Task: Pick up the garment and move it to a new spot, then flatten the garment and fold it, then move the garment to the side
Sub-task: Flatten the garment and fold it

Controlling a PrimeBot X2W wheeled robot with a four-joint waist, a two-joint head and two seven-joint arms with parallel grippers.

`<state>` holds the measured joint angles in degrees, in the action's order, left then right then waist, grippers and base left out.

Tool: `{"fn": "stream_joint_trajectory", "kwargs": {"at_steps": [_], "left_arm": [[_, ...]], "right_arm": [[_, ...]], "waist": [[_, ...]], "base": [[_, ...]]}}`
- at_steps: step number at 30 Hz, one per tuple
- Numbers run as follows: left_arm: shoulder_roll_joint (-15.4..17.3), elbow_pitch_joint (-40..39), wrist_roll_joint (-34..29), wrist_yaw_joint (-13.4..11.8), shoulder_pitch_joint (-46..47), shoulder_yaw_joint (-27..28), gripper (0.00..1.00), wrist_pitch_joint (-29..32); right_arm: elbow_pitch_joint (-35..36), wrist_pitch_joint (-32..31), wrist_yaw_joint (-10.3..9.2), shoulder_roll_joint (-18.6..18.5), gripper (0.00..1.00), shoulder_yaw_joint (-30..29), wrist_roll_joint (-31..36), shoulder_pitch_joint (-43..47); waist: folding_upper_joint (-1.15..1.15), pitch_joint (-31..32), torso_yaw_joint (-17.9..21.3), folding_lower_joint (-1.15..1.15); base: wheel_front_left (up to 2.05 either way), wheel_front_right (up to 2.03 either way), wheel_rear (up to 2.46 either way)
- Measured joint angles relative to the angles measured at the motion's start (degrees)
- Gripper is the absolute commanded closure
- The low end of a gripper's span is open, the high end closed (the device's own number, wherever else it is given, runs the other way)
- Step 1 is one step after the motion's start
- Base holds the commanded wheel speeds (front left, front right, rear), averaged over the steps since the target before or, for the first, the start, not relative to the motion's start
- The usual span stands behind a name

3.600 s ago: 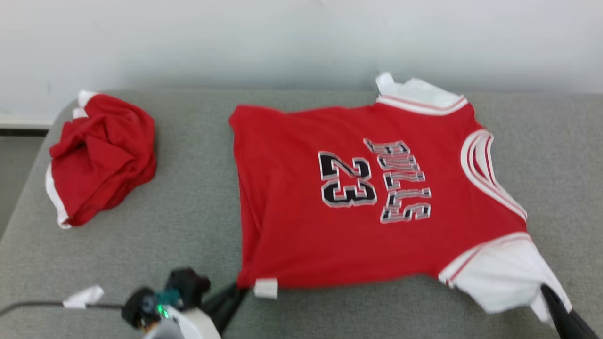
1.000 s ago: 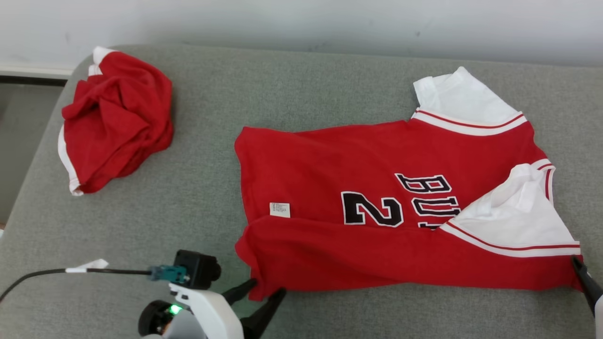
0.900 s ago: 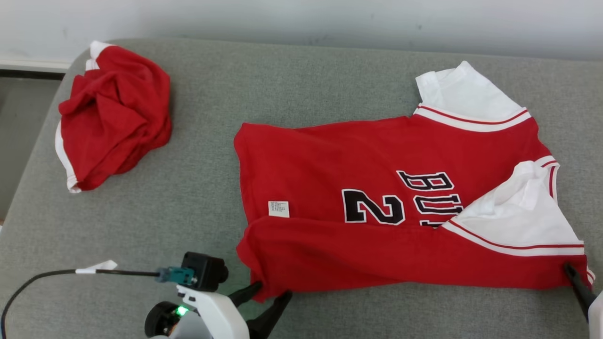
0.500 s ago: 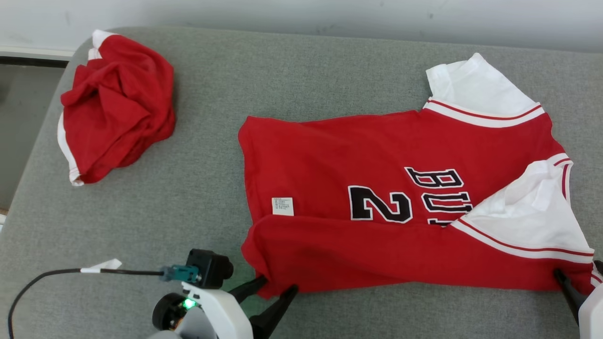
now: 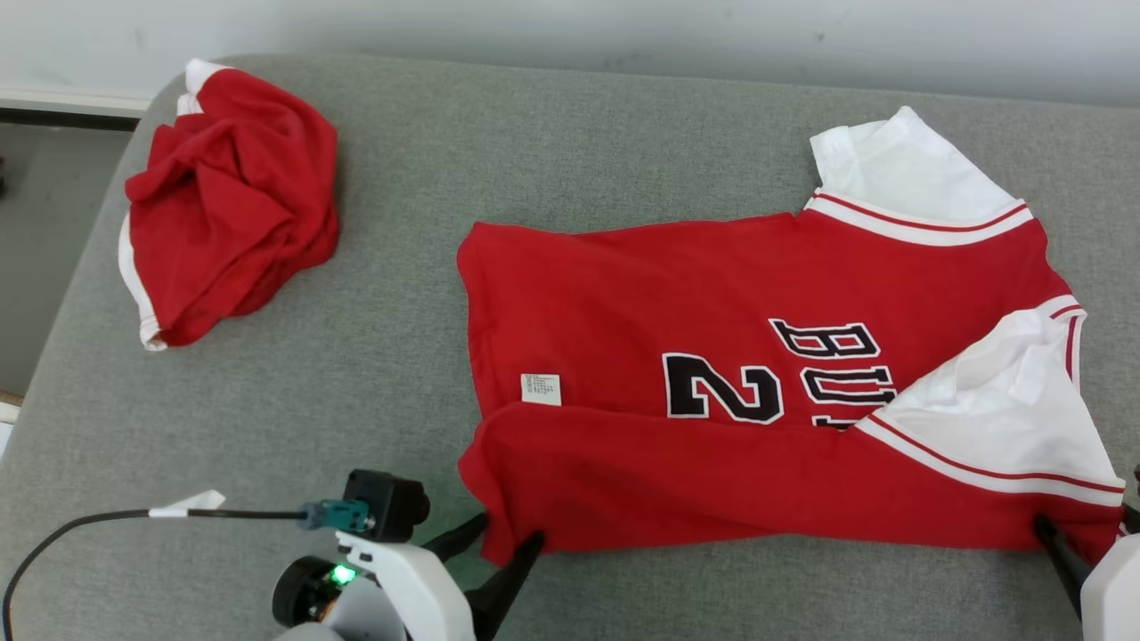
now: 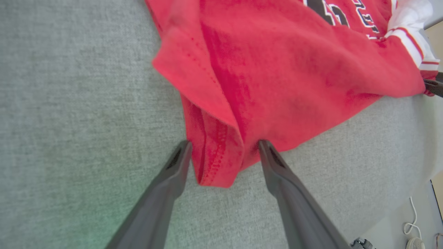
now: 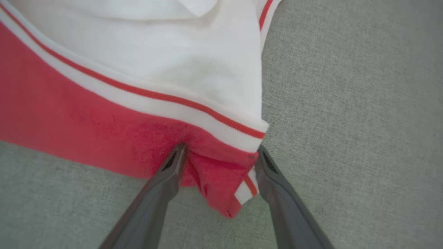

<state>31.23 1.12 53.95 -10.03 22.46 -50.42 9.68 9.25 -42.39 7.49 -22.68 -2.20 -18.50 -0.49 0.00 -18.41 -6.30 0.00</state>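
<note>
The grey cushion (image 5: 401, 294) is the broadest thing here, a woven, slightly nubby fabric with a rounded corner at the far left, and it looks grippy enough to drag at cloth pulled across it. The garment (image 5: 712, 463), a red jersey, lies flat across its centre and right, with the near long edge turned up over the body in 1 lengthwise fold that hides part of the black lettering (image 5: 721, 398). It is probably light, limp knit that would sag and crease if lifted anywhere but at paired corners, so the 2 near corners of the fold are likely the best holds. A second red piece (image 5: 232, 196) sits crumpled in a heap well apart at the far left. The 2 white sleeves (image 5: 899, 169) are smoother and thinner, trimmed with red stripes. The left gripper (image 6: 225, 143) stands spread wide, its fingers straddling the stitched hem corner without pinching it. The right gripper (image 7: 220, 148) is likewise spread, with the red and white sleeve corner bunched loosely between its fingers. A small white label (image 5: 541, 389) lies on the red, just above the fold line.
</note>
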Motion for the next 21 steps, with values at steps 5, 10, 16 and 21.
{"fn": "stream_joint_trajectory", "kwargs": {"at_steps": [5, 10, 16, 21], "left_arm": [[-1.0, 1.1, 0.01, 0.69, 0.99, -0.55, 0.25, 0.34], [-0.88, 2.23, 0.78, 2.72, 1.89, -0.55, 1.0, 0.86], [0.81, 1.65, 4.95, 7.65, 1.99, -1.05, 1.0, 4.79], [4.88, -1.4, 10.35, 10.95, 1.53, 0.4, 1.0, 8.56]], "right_arm": [[0.42, -1.85, -0.02, 0.53, 0.0, 1.01, -1.31, -0.36], [0.52, -2.77, -0.03, 0.26, 1.0, 2.19, -3.69, -0.71], [-0.8, -3.58, 0.07, -1.68, 1.0, 2.79, -9.53, -1.41], [-0.26, -6.08, 0.07, -5.47, 1.0, 0.41, -14.96, -0.83]], "waist": [[0.0, -0.72, 0.35, 0.0], [0.0, -0.95, 0.83, 0.0], [0.0, 0.53, 0.79, 0.0], [0.0, 2.85, 0.64, 0.0]], "base": [[0.0, 0.0, 0.0], [0.0, 0.0, 0.0], [0.0, 0.0, 0.0], [0.0, 0.0, 0.0]]}}
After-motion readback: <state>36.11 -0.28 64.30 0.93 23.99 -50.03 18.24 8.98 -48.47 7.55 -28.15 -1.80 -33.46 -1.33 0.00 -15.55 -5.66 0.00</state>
